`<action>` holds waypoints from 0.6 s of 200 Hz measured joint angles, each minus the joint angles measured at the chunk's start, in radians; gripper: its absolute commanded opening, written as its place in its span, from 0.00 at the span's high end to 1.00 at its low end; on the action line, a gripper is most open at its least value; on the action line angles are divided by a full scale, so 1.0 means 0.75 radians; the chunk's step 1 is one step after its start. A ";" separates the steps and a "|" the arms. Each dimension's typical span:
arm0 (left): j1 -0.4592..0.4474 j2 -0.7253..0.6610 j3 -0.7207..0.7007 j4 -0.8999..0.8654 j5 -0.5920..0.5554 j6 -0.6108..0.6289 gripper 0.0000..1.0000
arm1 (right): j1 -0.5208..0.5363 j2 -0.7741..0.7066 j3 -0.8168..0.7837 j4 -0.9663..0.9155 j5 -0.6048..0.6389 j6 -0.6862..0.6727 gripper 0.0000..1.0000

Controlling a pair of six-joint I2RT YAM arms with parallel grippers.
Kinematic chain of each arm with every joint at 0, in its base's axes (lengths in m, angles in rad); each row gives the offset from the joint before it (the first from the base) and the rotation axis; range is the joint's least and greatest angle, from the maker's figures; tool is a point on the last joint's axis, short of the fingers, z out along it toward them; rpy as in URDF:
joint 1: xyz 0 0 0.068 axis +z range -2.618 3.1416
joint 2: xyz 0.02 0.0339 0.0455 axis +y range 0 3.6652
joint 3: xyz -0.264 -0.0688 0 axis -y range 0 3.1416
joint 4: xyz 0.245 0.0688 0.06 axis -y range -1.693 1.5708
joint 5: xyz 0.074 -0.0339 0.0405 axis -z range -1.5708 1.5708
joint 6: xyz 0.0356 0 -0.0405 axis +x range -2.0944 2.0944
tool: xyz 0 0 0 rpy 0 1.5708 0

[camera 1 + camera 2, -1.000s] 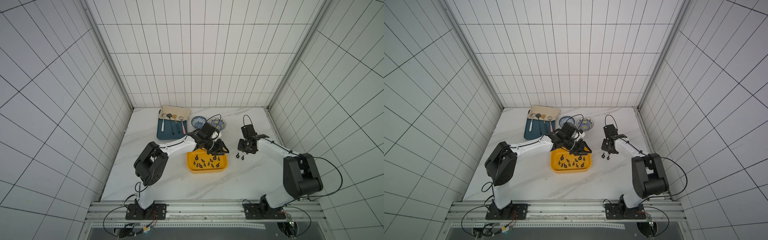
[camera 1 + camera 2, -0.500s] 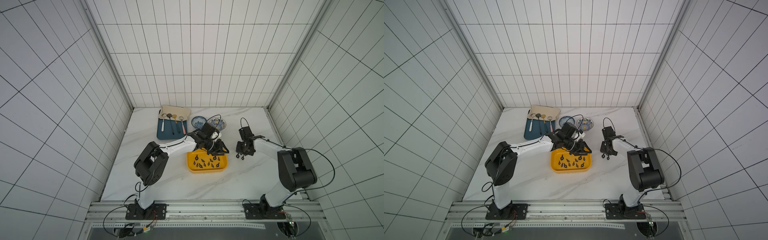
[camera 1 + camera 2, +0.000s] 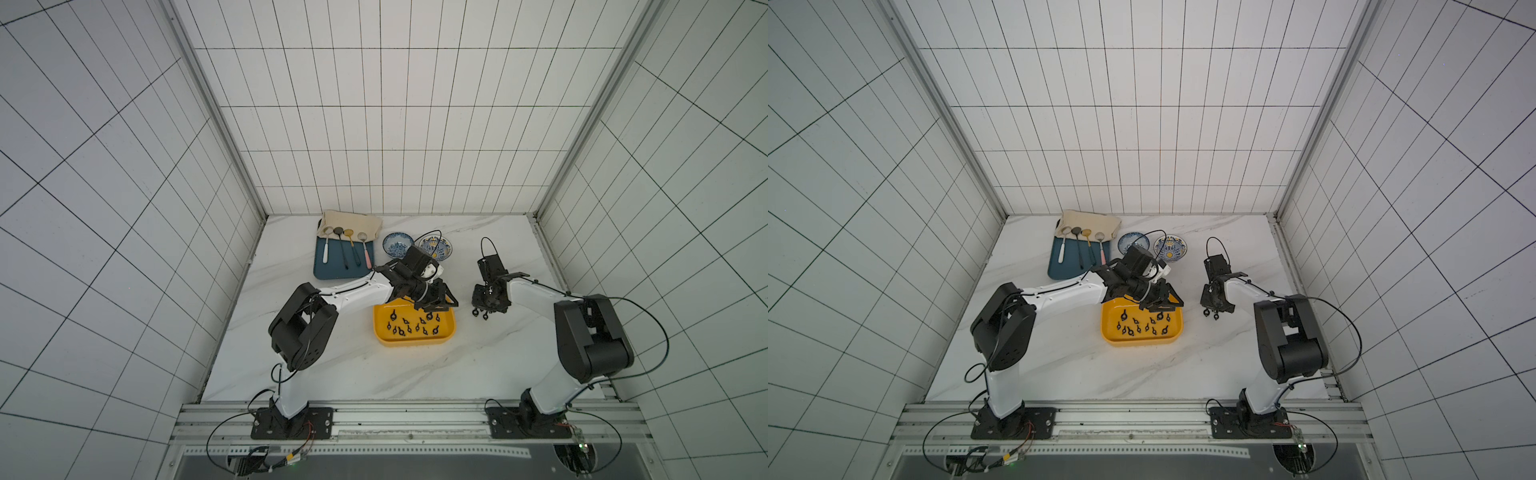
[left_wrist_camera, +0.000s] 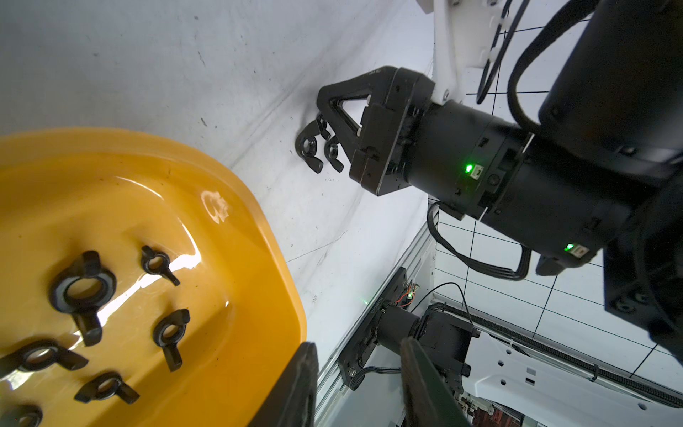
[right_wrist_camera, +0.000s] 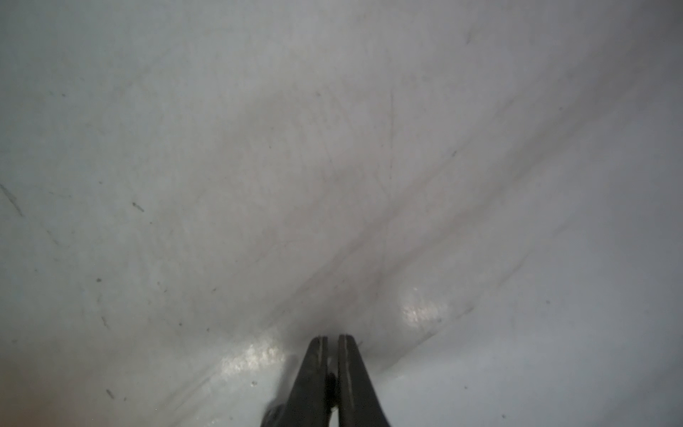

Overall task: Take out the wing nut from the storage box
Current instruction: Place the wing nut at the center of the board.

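Observation:
The yellow storage box [image 3: 415,343] [image 3: 1142,341] [image 4: 258,207] lies mid-table with several black wing nuts [image 3: 409,328] [image 4: 83,292] in it. My left gripper [image 3: 436,305] [image 4: 356,345] hangs over the box's far right corner, open, with nothing between its fingers. My right gripper [image 3: 483,308] [image 5: 330,338] points down at the table to the right of the box. Its fingers stand a slit apart, and a small dark piece, seemingly a wing nut [image 5: 330,382], is visible between them, not gripped. Two more wing nuts [image 3: 475,312] [image 4: 308,146] lie on the table at its tips.
A dark-blue tray [image 3: 332,270] with several spoons and a beige cloth [image 3: 353,222] lie at the back left. Two patterned blue bowls [image 3: 397,244] [image 3: 436,247] stand behind the left gripper. The arm bases sit on the metal rail [image 3: 374,415] along the table's front edge.
My right gripper has moved left and down to the two wing nuts on the table, with its elbow swinging inward. The left arm has stayed still.

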State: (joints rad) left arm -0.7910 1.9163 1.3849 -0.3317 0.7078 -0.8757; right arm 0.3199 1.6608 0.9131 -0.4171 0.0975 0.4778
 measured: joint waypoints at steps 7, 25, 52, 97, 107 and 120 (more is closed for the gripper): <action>0.000 0.000 -0.003 0.001 0.000 0.000 0.60 | 0.000 0.000 0.000 0.000 0.000 -0.002 0.85; 0.000 0.000 -0.014 0.001 0.000 0.000 0.60 | 0.000 0.000 0.000 0.000 0.000 -0.006 0.84; 0.003 -0.002 -0.030 -0.002 -0.001 0.002 0.60 | 0.000 -0.013 0.000 -0.009 0.002 -0.008 0.80; 0.103 -0.112 -0.139 -0.009 -0.002 0.012 0.60 | 0.032 -0.194 0.005 -0.089 0.036 -0.009 0.77; 0.160 -0.166 -0.191 -0.008 -0.005 0.014 0.60 | 0.071 -0.236 0.020 -0.125 0.046 -0.009 0.76; 0.256 -0.256 -0.269 -0.011 -0.008 0.016 0.59 | 0.145 -0.264 0.058 -0.167 0.056 -0.003 0.76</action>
State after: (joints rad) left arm -0.5987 1.7241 1.1835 -0.3401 0.7021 -0.8639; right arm 0.4290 1.4624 0.9565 -0.5426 0.1398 0.4755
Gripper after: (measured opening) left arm 0.405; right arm 0.238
